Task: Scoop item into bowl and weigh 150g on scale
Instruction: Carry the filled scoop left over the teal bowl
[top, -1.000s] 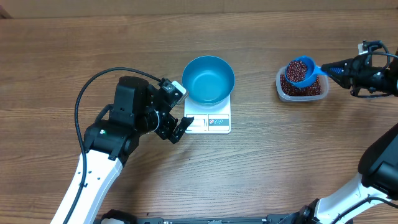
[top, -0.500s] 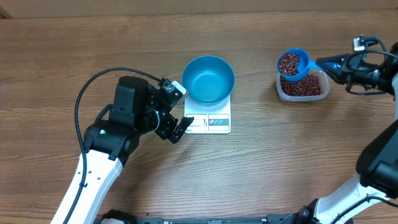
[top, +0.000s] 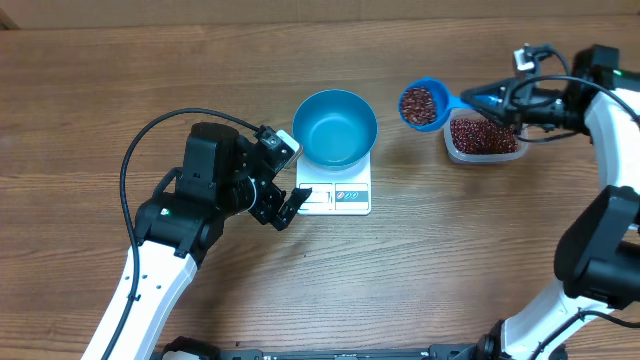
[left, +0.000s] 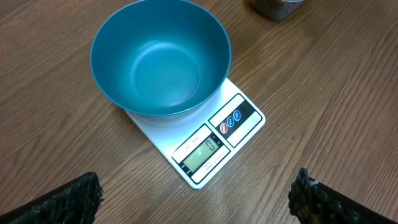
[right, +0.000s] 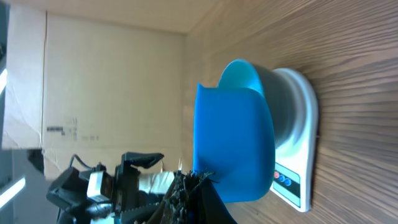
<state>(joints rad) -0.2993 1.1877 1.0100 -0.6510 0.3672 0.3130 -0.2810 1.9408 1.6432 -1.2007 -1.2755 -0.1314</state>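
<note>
Weighing has not begun: the bowl (top: 335, 128) sits empty on the scale (top: 345, 196) at mid-table. A load of beans (top: 417, 102) rides in the blue scoop (top: 421, 108), in the air between the bowl and the clear tub (top: 486, 141) of beans on the right, so pouring and topping up to the target weight look left to do. The right gripper (top: 480, 99), jaws clamped on the scoop's handle, reaches leftward from the far right with the scoop level, while the left gripper (top: 287, 207) hovers just near-left of the scale, jaws wide apart, holding nothing.
</note>
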